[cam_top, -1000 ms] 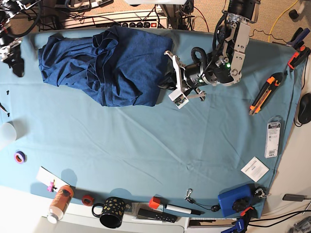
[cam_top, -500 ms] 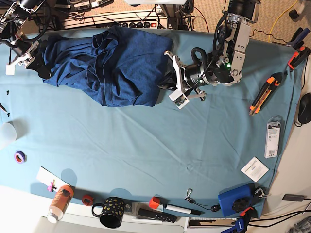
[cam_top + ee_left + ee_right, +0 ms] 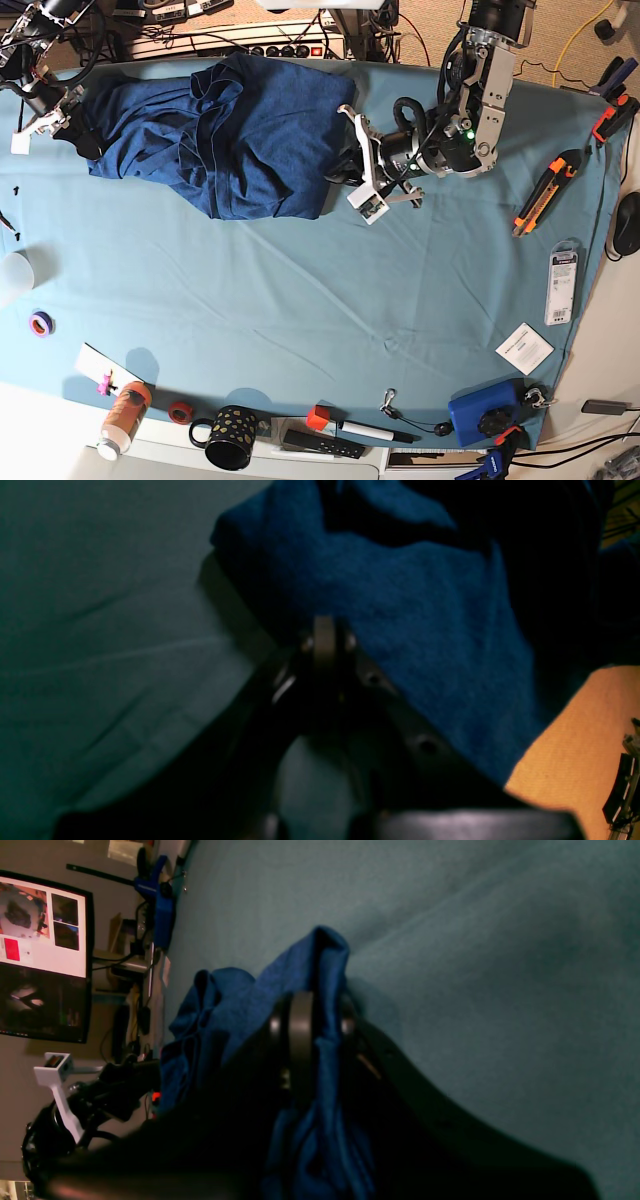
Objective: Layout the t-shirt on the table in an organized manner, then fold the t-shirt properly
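The base view takes in the whole table (image 3: 300, 290) and shows 1 t-shirt (image 3: 230, 135), bunched in a rumpled heap at the far edge, with an arm at each end of it. The left wrist view shows the left gripper (image 3: 327, 640) with its jaws pressed together at the shirt's near edge, the table cloth just beside it; whether any fabric sits between the tips cannot be told, since the jaws look fully clenched against each other. The right wrist view shows the right gripper (image 3: 307, 1032) pinching a raised fold of the t-shirt (image 3: 320, 970), blue cloth bulging on both sides of the finger (image 3: 300, 1040), and a lit monitor (image 3: 42, 957) beyond the table. The base view shows the clutter along the rims: 1 dark spotted mug (image 3: 228, 437), its inside not visible, 1 orange bottle (image 3: 123, 417) lying on its side, 1 blue box (image 3: 484, 412), 1 orange utility knife (image 3: 542, 190), 1 white card (image 3: 524, 348), 1 purple tape ring (image 3: 40, 323) and 1 red tape ring (image 3: 180, 411).
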You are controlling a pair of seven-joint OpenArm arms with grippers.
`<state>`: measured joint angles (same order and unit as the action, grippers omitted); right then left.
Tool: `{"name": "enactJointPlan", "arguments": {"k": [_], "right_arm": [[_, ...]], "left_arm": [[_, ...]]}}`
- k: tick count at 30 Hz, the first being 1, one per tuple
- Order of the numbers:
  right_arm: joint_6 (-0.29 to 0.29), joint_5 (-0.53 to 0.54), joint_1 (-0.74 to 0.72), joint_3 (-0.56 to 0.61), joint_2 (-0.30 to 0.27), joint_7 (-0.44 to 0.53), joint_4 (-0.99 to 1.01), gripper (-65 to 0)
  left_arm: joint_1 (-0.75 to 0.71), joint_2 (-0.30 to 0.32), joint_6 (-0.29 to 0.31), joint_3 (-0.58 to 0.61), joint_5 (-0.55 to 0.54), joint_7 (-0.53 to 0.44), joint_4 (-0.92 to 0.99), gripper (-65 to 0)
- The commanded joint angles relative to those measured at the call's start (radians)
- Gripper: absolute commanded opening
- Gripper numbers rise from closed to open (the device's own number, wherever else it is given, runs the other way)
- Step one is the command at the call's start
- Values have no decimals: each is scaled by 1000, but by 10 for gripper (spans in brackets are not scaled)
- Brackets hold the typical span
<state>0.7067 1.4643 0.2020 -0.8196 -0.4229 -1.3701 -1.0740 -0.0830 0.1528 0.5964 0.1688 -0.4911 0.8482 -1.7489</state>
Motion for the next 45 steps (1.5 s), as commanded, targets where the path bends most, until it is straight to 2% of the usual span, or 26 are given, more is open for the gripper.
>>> {"name": "enactJointPlan", "arguments": {"k": [1, 2, 7, 12, 16, 23, 28, 32, 38, 45], "right_arm": [[-9, 19, -5, 7, -1, -26, -21, -627], [-9, 19, -5, 7, -1, -26, -38, -649], [-9, 19, -5, 7, 0, -26, -180, -650], [-9, 19, -2, 7, 37, -26, -388, -650], [-12, 19, 1, 7, 135, -26, -561, -650], [-11, 19, 29, 10, 362, -26, -812, -650], [-11, 19, 36, 11, 459, -26, -934, -650], [-11, 19, 36, 80, 476, -26, -967, -650], [-9, 19, 36, 285, 495, -26, -967, -650], [-9, -238, 36, 492, 501, -26, -967, -650]], "left_arm": [[14, -3, 6, -1, -18, -5, -15, -650], [13, -3, 6, -1, -18, 8, -15, -650], [12, -3, -40, -1, -11, 116, -15, -650], [-18, -3, -78, -1, 69, 127, -15, -650], [-43, -3, -77, -1, 72, 121, -15, -650], [-48, -3, -77, -1, 72, 114, -15, -650], [-48, -3, -77, -1, 72, 109, -15, -650], [-48, -3, -77, -1, 72, 109, -15, -650], [-51, -3, -77, -1, 72, 109, -15, -650], [-55, -3, -77, -1, 72, 109, -15, -650]]}}
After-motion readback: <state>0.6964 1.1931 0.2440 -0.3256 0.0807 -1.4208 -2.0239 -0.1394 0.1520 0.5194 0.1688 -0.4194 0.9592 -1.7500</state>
